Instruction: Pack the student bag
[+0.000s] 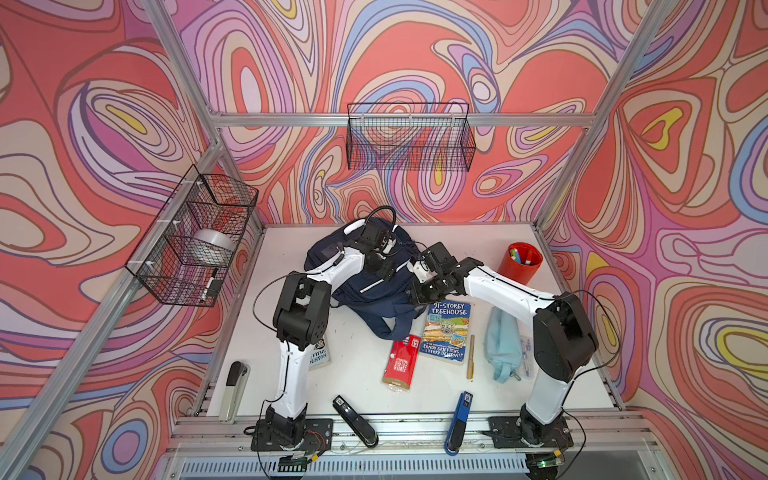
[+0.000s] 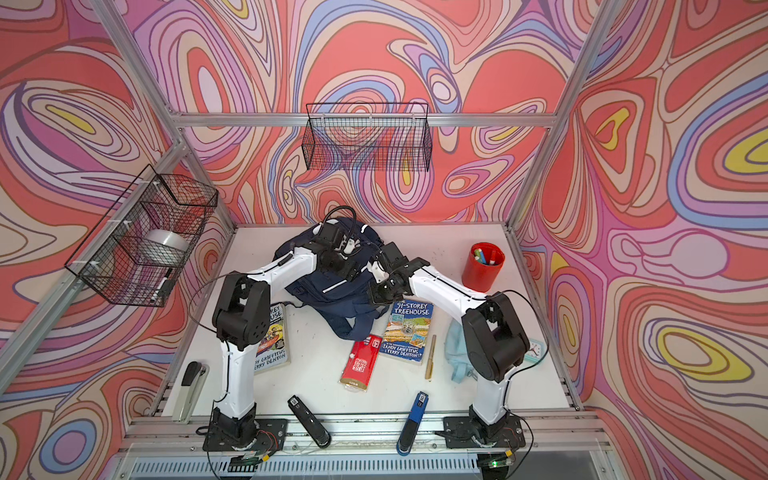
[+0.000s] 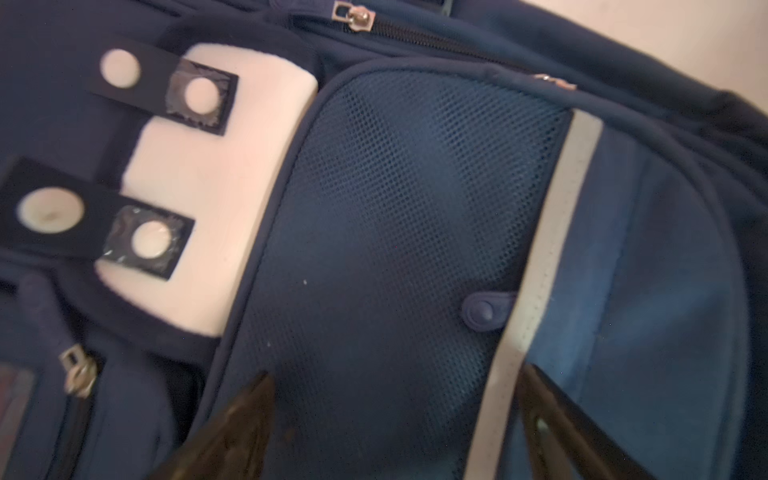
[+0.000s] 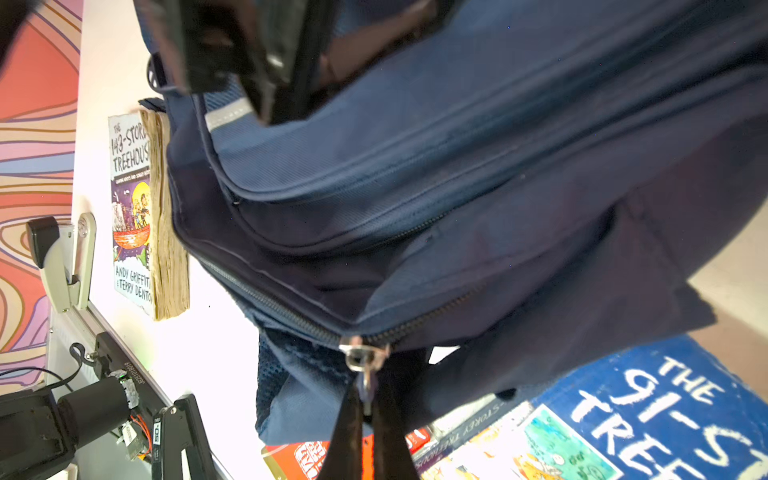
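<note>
Arms (image 1: 328, 268) cover student bag (image 1: 361, 301); book (image 1: 446, 330), red packet (image 1: 402, 359) beside, possibly touching.

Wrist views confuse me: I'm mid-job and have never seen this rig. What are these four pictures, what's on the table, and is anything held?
A left arm and a right arm, each ending in a two-finger gripper, are bolted at the table's near edge. Both top views come from two overhead cameras and show the whole scene. Each wrist view comes from a camera on one arm, looking along its fingers.

On the table lie the bag, a blue book, a second book, a red packet, a pen, a pouch, a grey stapler, a black stapler, a blue stapler and a red cup of markers.

The left gripper is open over the bag's mesh pocket, holding nothing. The right gripper is shut on the zipper pull.
</note>
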### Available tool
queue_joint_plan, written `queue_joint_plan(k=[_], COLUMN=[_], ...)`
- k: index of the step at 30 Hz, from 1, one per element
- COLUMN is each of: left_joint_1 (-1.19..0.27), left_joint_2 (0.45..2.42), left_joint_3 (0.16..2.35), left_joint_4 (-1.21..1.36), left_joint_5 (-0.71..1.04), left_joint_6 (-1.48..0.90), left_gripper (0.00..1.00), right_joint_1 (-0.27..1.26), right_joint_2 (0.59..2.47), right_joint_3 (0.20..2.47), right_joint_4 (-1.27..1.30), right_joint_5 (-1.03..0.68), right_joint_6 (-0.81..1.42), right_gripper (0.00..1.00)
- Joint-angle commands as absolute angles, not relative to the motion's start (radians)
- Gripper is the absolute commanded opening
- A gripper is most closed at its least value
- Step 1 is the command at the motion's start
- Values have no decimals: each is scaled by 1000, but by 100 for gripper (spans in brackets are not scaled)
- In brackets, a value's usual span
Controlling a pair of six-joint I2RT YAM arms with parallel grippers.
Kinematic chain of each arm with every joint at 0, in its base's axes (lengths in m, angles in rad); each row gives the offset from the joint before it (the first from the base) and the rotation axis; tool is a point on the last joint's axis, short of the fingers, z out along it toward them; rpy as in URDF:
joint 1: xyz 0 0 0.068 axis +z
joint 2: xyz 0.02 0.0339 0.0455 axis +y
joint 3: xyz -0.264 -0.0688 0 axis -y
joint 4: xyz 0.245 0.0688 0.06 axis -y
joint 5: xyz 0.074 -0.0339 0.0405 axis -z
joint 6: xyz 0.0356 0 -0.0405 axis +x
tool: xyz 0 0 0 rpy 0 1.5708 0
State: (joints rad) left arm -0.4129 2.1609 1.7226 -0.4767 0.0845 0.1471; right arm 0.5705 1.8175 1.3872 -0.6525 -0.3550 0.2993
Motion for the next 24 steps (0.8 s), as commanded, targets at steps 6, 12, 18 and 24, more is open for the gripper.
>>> queue_joint_plan(k=[6,12,18,24], left_joint_1=[-426,-435,-431,-420], left_joint_2=[2293,2549,2554,2599], left_joint_3=[1848,2219,2213,2242], left_joint_4=[-657,-1074,-1034,-1018], left_joint_5=[45,122,193,281], left_joint_6=[306,208,94,6], left_gripper=[93,25,9,4], right_joint_1=[565,666,788,876], right_joint_2=[1780,1824,1866,1981], right_joint_3=[1313,1382,1441,1549], right_joint_4=[-626,-721,-647,-549], right_joint_5=[-348,-193,-245,-259], right_joint_6=[287,384,549,632], right_gripper=[0,0,0,0])
